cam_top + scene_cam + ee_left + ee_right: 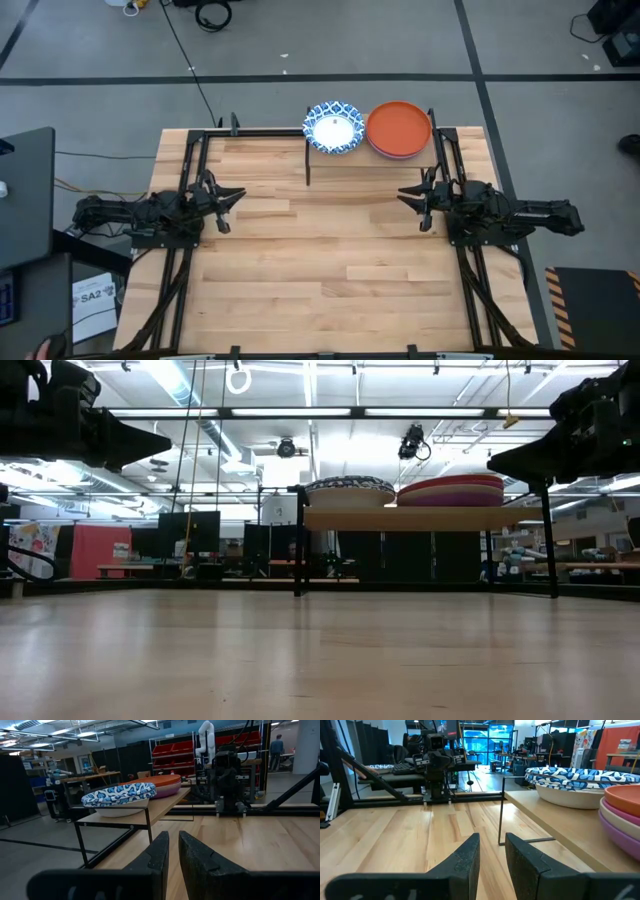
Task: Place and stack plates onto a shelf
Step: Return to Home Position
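Nearest you, the desk (pixel 320 270). The left arm (pixel 160 212) and right arm (pixel 490 212) are tucked at either side. Left jaws and right jaws are each nearly closed, a sliver of gap, gripping nothing. They're parked clear of the work, I'd judge. At the far edge, the shelf (pixel 400 518) carries two stacks side by side, the blue-rimmed plates (pixel 333 128) and the orange plate (pixel 399 128). From above you see only the tops. The low view adds pink and purple layers under the orange.
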